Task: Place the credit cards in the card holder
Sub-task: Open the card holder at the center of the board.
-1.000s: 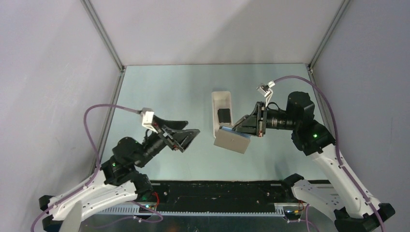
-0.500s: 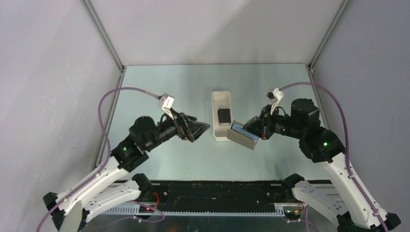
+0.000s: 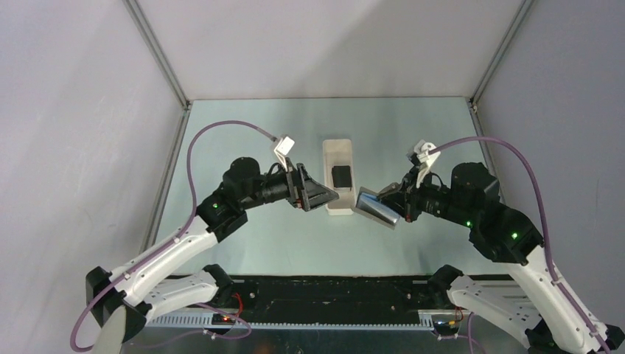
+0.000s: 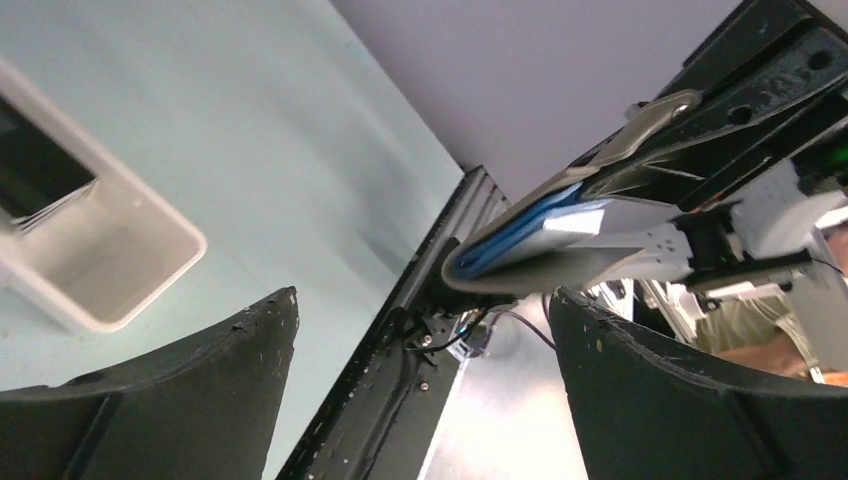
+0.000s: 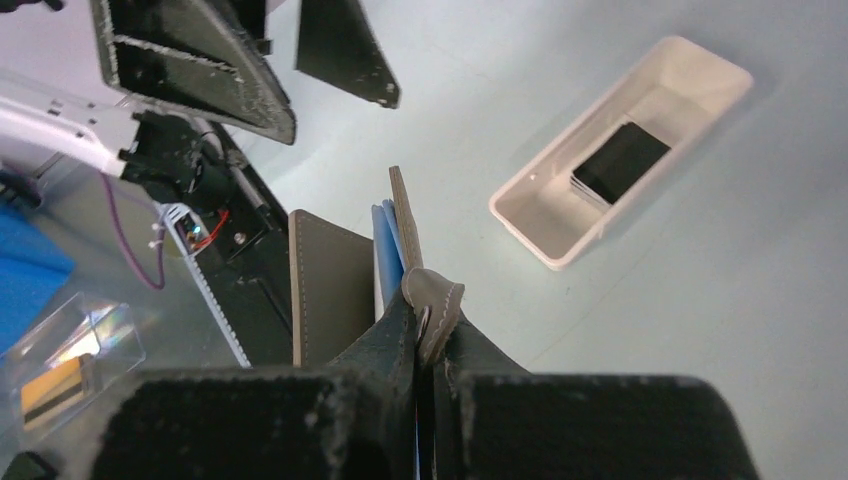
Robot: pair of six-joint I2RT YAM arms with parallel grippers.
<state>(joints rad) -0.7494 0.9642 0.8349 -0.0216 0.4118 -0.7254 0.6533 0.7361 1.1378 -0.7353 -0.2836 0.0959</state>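
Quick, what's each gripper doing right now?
Left gripper: open, holding nothing.
Right gripper: shut on the card holder.

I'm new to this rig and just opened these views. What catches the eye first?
The right gripper is shut on the grey-brown card holder, held up right of the white tray. The left gripper, jaws wide open, faces it from the tray's other side. Black credit cards lie in the tray.
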